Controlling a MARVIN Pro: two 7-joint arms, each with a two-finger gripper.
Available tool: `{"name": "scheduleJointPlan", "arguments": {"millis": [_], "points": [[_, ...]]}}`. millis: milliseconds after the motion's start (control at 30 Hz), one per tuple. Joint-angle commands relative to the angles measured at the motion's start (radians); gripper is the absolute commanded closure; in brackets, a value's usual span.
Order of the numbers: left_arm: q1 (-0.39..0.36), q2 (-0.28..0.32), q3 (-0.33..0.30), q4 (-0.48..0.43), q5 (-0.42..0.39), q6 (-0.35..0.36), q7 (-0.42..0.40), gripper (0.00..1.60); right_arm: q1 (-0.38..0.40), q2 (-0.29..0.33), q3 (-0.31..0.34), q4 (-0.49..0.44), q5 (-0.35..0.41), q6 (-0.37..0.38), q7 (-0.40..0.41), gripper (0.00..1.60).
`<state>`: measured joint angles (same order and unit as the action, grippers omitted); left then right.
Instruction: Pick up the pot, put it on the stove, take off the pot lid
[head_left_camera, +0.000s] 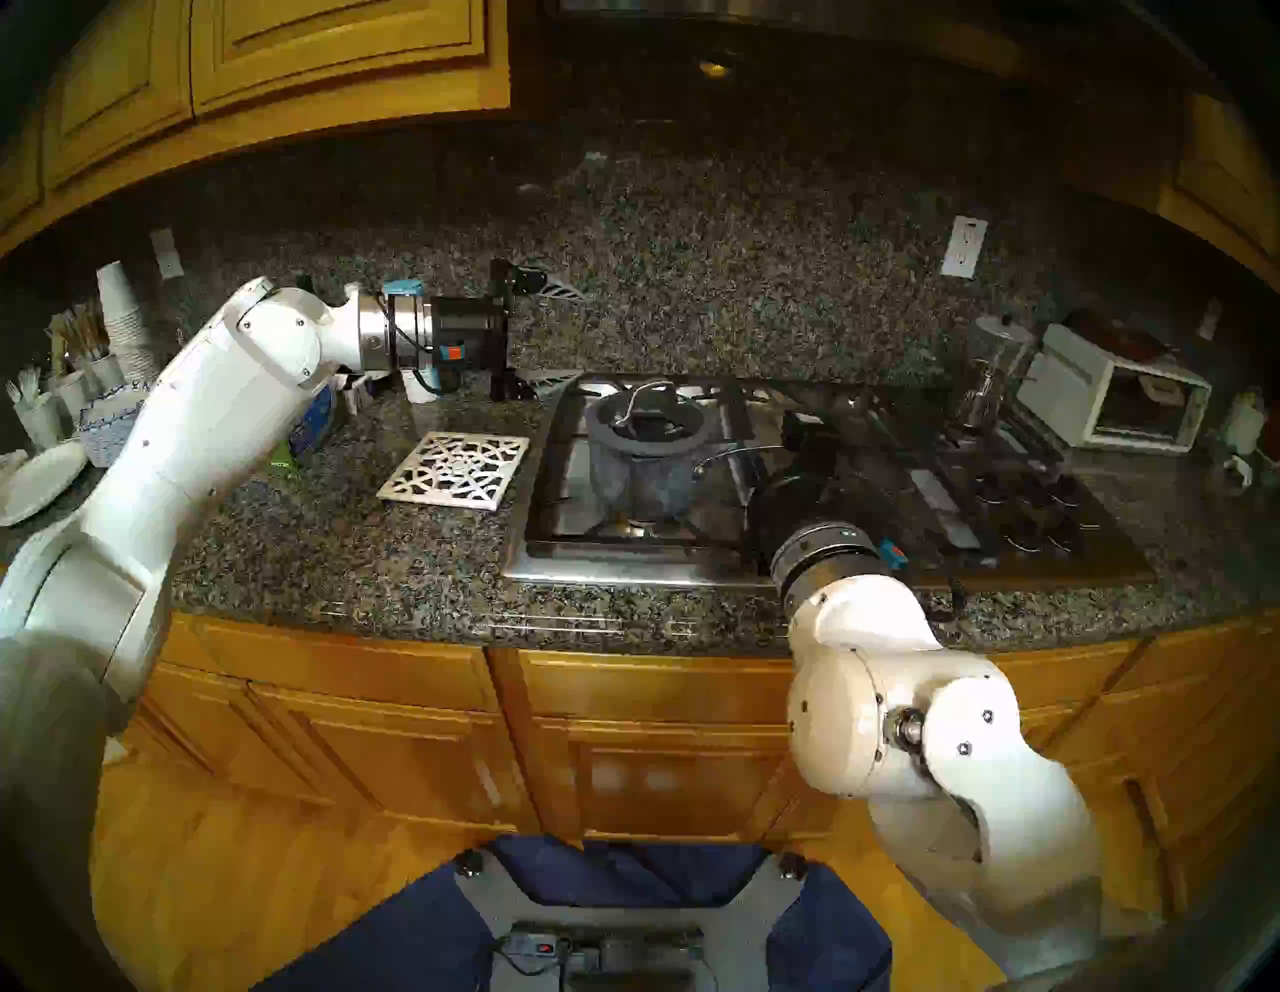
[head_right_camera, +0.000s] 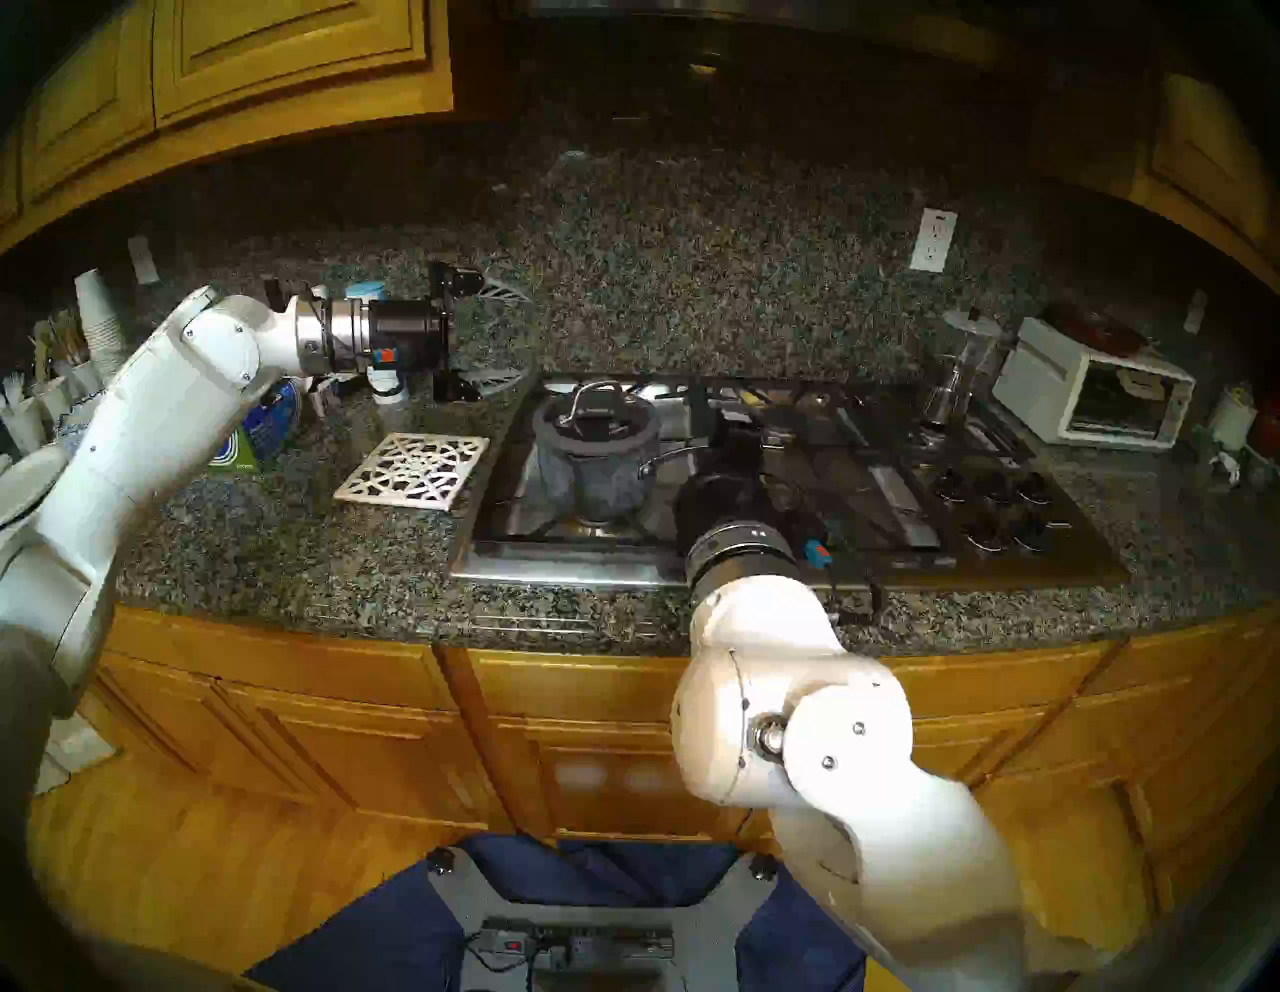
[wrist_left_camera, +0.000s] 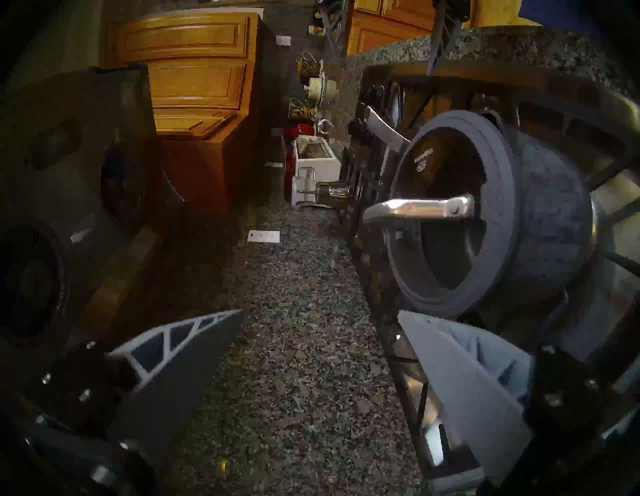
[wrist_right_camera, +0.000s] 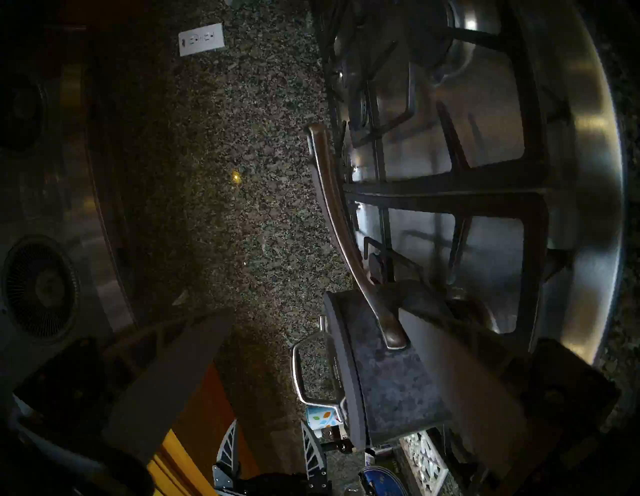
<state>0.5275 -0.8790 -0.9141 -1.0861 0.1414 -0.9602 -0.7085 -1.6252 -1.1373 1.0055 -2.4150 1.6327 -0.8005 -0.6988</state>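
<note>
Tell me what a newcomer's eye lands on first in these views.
First the blue-grey pot, standing on the stove at its left end with the pot lid on it. Next the left gripper, open and empty, held level in the air above the counter to the pot's left, behind the white lattice trivet. The right gripper is open too, near the pot's long silver handle.

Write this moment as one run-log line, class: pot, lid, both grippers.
pot: on stove | pot lid: still on pot | left gripper: open, empty, left of pot | right gripper: open, empty, near pot's handle
</note>
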Motion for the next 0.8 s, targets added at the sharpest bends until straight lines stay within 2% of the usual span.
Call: {"name": "scheduleJointPlan", "arguments": {"millis": [0,767], "points": [[-0.058,-0.039,-0.011,0.02,0.013,0.0,0.026,0.0,0.02,-0.001,0.005,-0.028,-0.013,0.003,0.013,0.0],[-0.104,-0.113,-0.01,0.098,0.022,0.0,0.039,0.0,0.019,-0.005,0.007,-0.028,-0.009,0.003,0.009,0.0]]}}
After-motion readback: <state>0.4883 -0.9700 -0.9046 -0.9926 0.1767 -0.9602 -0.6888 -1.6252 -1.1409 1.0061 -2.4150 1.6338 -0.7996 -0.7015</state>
